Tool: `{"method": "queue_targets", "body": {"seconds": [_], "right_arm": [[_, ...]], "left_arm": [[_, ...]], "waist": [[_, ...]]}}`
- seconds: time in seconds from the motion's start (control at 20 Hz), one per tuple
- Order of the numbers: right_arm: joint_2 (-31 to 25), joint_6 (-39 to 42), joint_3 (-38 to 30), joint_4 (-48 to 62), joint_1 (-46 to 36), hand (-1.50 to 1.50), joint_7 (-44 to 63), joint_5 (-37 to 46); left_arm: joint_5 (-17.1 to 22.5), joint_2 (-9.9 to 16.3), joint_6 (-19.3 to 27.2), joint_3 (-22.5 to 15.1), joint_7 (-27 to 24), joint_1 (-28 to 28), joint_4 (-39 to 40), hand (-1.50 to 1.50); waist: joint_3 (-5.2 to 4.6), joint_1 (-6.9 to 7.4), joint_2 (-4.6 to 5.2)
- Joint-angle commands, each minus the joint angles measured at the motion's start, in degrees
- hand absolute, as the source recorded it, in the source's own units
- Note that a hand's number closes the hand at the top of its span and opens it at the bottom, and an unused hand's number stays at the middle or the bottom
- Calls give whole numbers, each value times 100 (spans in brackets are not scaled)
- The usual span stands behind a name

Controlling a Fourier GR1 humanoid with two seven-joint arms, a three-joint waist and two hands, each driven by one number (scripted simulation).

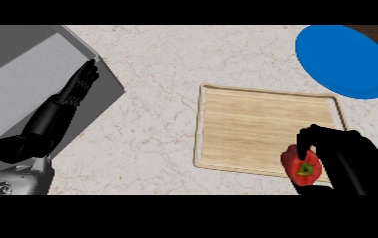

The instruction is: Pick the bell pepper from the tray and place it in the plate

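Bell pepper (303, 168) is what I'm after: red with a green stem facing up at me, it sits at the near right corner of the wooden tray (258, 127), close against the tray's raised rim. From the head view, my right hand (341, 154) is curled around the pepper from its right side, fingers arching over the top and one fingertip coming down on the tray-centre side of it, so I judge I have it enclosed, though whether it has left the tray's surface I cannot tell. The blue plate (338, 62) lies beyond the tray's far right corner, apart from the tray and partly cut off by the view's edge. My left hand (80, 86) rests well to the tray's left, fingers straight and holding nothing, over a grey surface (44, 77) there. As for handling, I expect the pepper to be light and hollow, with a smooth waxy skin that could slide between my fingers, and fairly stiff walls that tolerate a squeeze. Its lobed shape gives grooves to seat fingertips in, so the best hold is across the widest part of the body, thumb opposite fingers, not by the thin stem
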Motion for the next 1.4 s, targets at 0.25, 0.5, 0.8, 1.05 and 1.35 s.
{"method": "queue_targets", "body": {"seconds": [0.25,0.5,0.8,1.05,1.35], "right_arm": [[-93,-429,-1694,360,397,150,-557,-275],[307,-288,-2158,1262,205,150,-1145,-405],[802,-305,-2720,2902,-666,150,-2210,-799],[1142,-418,-3195,4292,-1580,150,-2896,-968],[1429,-839,-3518,6345,-2470,150,-4108,-626]], "left_arm": [[-92,-118,-189,53,-226,-2,192,0],[-166,-272,-100,17,281,-210,-140,0],[-71,-187,-372,182,116,-241,-31,0],[-318,-406,-224,92,-18,-371,329,0],[-455,-546,-198,-73,277,-162,-148,0]], "waist": [[2,113,36],[3,158,42],[4,214,54],[3,227,68],[5,252,58]]}}
